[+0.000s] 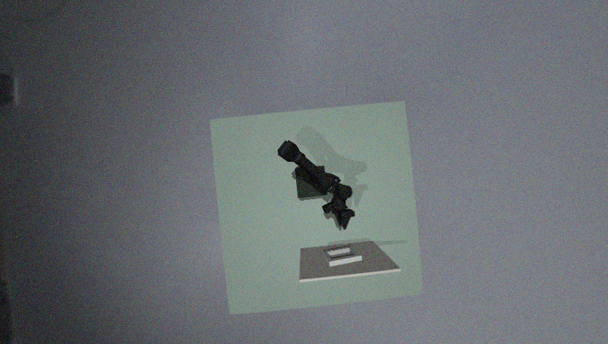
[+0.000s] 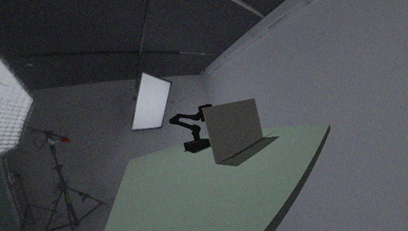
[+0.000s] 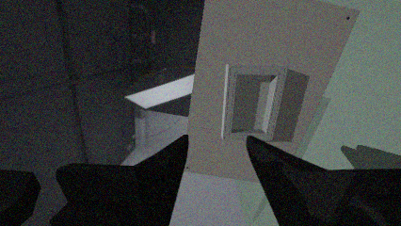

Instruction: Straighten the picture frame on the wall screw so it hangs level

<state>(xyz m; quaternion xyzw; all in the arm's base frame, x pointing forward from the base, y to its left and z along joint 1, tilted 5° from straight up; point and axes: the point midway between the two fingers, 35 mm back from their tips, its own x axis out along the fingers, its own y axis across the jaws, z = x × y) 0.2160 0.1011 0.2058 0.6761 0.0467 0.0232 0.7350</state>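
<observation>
The pale picture frame hangs on the front of the upright grey-brown wall board. In the top view its edge is not parallel to the board's edge: its left end is slightly nearer the board's light top edge, so it looks crooked. The board hides the frame in the exterior view. The screw and notched strip are hidden. My gripper is open and empty, on the board's front side. Its fingertips are short of the frame, with a gap in the top view.
The board stands on the pale green table top. The arm's dark base stands on the table facing the board's front. A bright light panel and a light stand are in the background.
</observation>
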